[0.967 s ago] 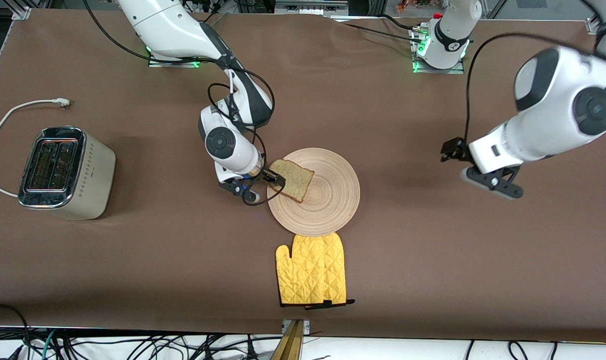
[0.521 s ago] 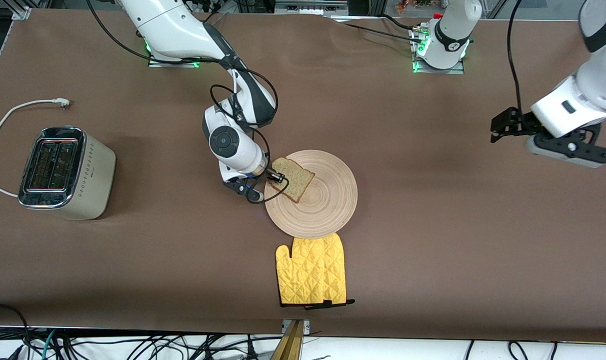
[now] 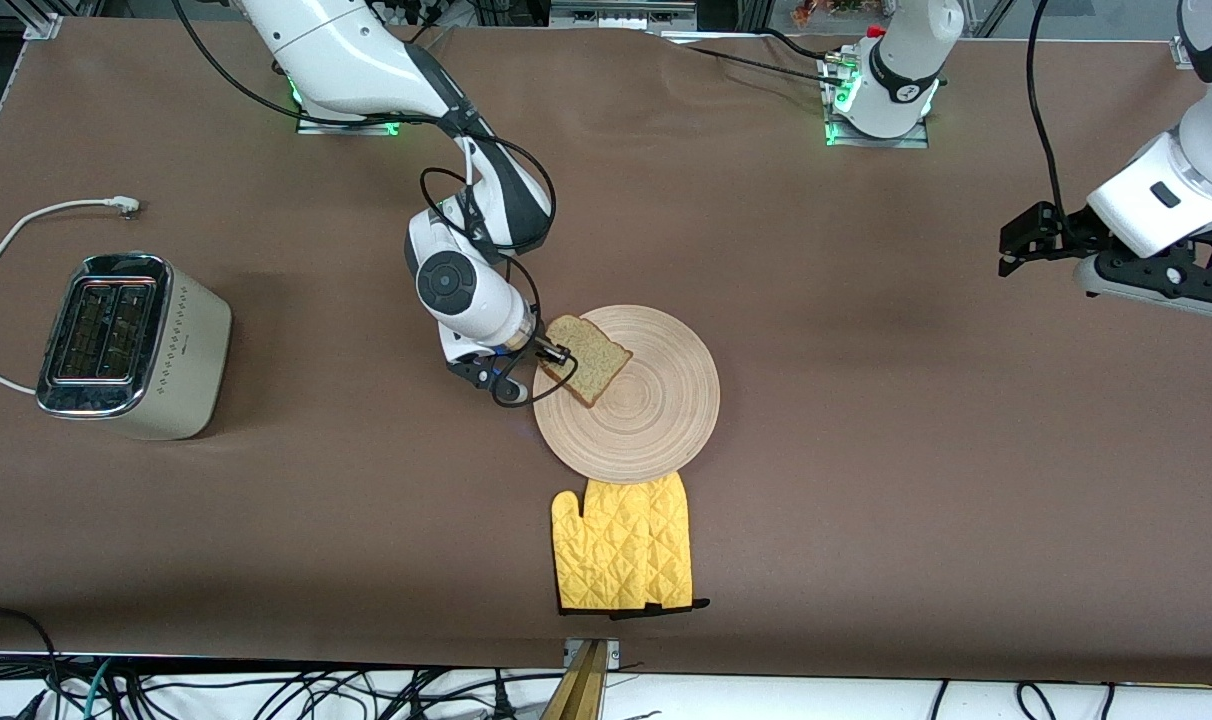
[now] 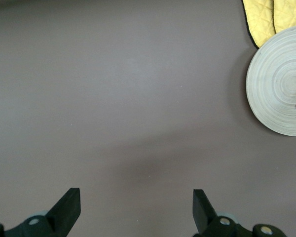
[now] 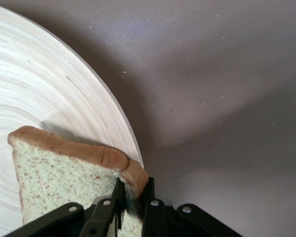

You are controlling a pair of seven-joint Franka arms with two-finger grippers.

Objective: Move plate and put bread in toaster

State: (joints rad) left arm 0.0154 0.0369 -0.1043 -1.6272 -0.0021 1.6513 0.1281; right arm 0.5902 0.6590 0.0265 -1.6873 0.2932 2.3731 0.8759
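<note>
- Broadly, the brown table (image 3: 866, 450) carries everything, with the toaster (image 3: 131, 345) standing toward the right arm's end, its two slots facing up and its white cord (image 3: 6, 260) looping beside it.
- Next, the plate (image 3: 646, 410) lies mid-table, its nearer edge touching the yellow mitt (image 3: 623, 545).
- Then the bread (image 3: 591, 358) sits tilted over the plate's rim toward the right arm's end, one corner raised.
- The right gripper (image 3: 554, 354) pinches that crust corner; the right wrist view shows the fingers (image 5: 111, 207) pressed onto the slice.
- The left gripper (image 3: 1156, 285) hangs over bare table toward the left arm's end, fingers (image 4: 69, 205) spread wide and holding nothing.
</note>
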